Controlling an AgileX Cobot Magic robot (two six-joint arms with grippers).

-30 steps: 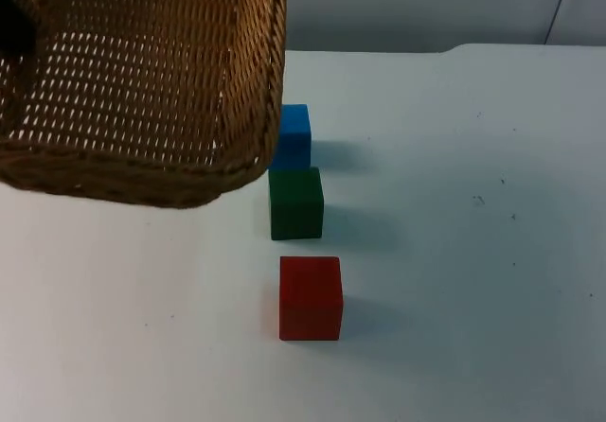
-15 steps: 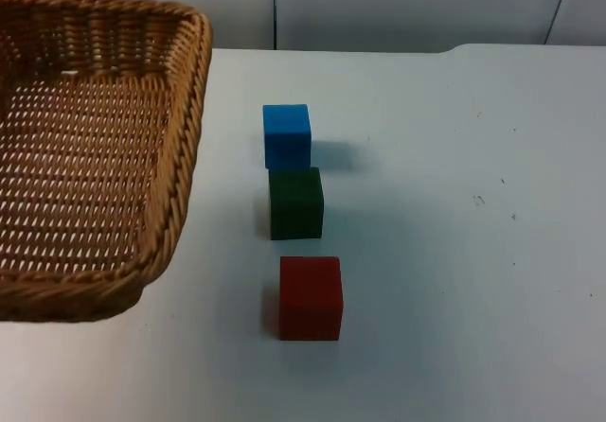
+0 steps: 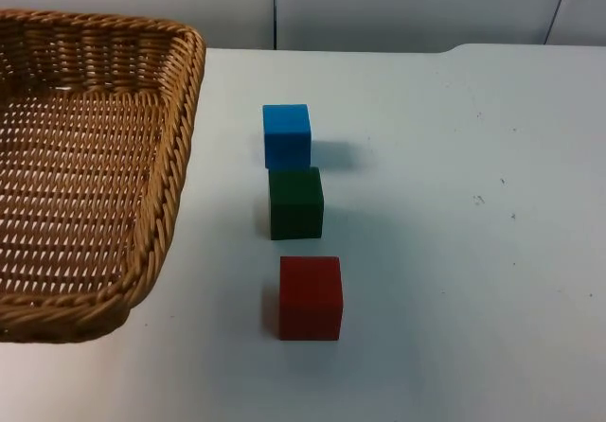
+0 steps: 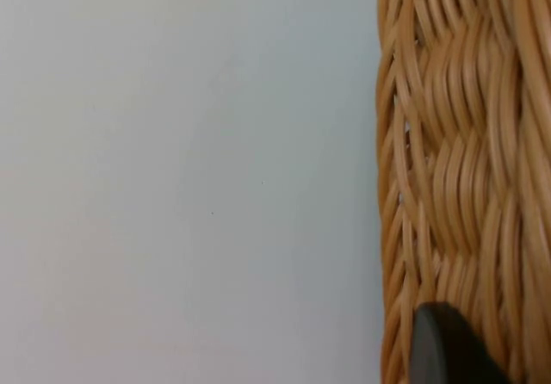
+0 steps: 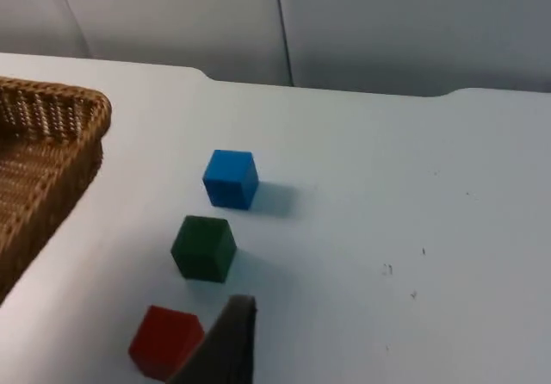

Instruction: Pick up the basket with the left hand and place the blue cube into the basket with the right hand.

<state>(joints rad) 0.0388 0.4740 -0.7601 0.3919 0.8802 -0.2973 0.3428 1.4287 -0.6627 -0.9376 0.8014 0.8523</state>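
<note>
The wicker basket (image 3: 180, 157) takes up the left of the table in the top view, open side up. My left gripper (image 4: 443, 349) is shut on the basket's woven wall (image 4: 456, 143), with bare table beside it. To the right of the basket, the blue cube (image 3: 287, 134) stands at the far end of a row of three cubes. My right gripper (image 5: 231, 343) hangs above the table on the near side of the row. It is apart from the blue cube (image 5: 230, 178), with the basket's corner (image 5: 52, 117) to one side.
A green cube (image 3: 295, 202) stands apart from the blue one on its near side, and a red cube (image 3: 310, 297) stands closer still. Both also show from the right wrist: green cube (image 5: 203, 247), red cube (image 5: 165, 341). The grey partition wall (image 3: 407, 6) closes the far edge.
The basket was tipped high and hid part of the blue cube; it has swung left and down, turned open side up, and now sits a little lower and further left. The cubes have not moved.
</note>
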